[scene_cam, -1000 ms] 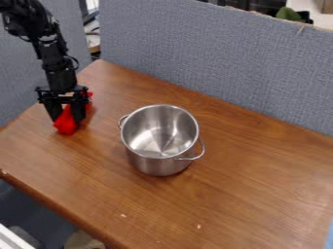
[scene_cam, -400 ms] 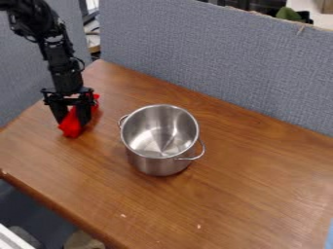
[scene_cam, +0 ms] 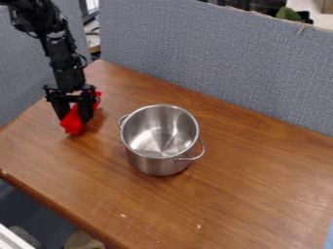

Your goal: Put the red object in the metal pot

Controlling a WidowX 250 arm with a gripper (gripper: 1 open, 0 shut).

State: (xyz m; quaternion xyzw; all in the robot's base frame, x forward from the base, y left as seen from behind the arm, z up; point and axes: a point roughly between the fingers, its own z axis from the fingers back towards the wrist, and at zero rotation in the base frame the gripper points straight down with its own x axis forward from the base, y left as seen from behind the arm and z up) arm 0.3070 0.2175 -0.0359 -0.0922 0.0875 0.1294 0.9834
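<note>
The red object (scene_cam: 76, 124) is a small bright red block held just above the wooden table at the left. My gripper (scene_cam: 74, 115) comes down on it from above, shut on its upper part, which hides some of the block. The black arm rises to the top left corner. The metal pot (scene_cam: 162, 138) stands upright and empty at the table's middle, a short gap to the right of the block. One of its side handles points to the front right.
The wooden table (scene_cam: 247, 195) has its left edge close to the gripper. A grey partition wall (scene_cam: 221, 58) runs along the back.
My gripper has carried the red block a little to the right, toward the pot. The pot has not moved.
</note>
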